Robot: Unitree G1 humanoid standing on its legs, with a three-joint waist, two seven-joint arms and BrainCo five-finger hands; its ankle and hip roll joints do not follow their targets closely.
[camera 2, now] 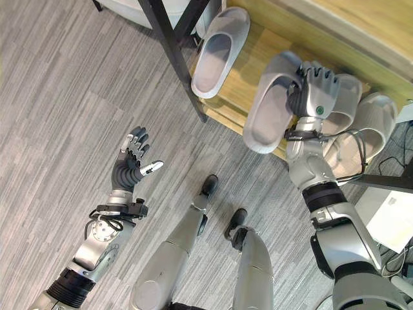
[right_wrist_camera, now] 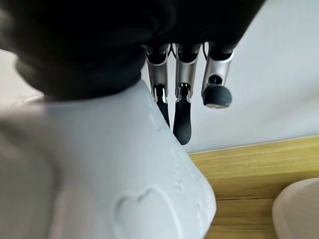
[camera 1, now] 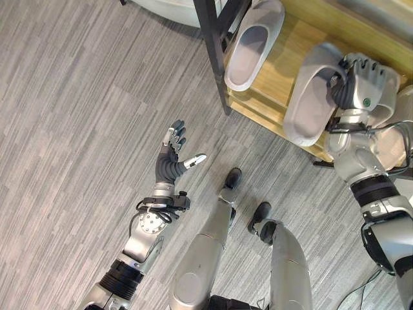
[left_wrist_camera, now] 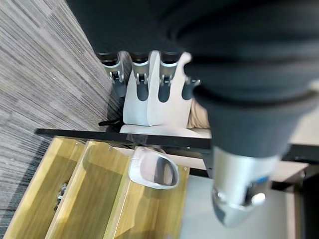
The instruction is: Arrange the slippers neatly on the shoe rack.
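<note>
My right hand (camera 1: 359, 82) is shut on a pale grey slipper (camera 1: 310, 97), gripping its upper and holding it with its toe toward the back of the wooden shoe rack shelf (camera 1: 284, 61). Seen from the right wrist, the held slipper (right_wrist_camera: 114, 174) lies under the fingers (right_wrist_camera: 182, 107). A second slipper (camera 1: 253, 44) lies on the shelf beside the black frame post (camera 1: 213, 51). Two more slippers (camera 2: 374, 123) sit partly hidden behind my right hand. Out over the floor, my left hand (camera 1: 173, 158) is open and holds nothing; its fingers (left_wrist_camera: 139, 79) are straight.
The rack's lower wooden boards (left_wrist_camera: 84, 189) and one slipper (left_wrist_camera: 154, 169) appear in the left wrist view. A white sheet (camera 2: 387, 219) lies on the floor at the right. A pale rounded object (camera 1: 168, 10) sits beyond the rack's post. Grey striped flooring (camera 1: 77, 129) lies to the left.
</note>
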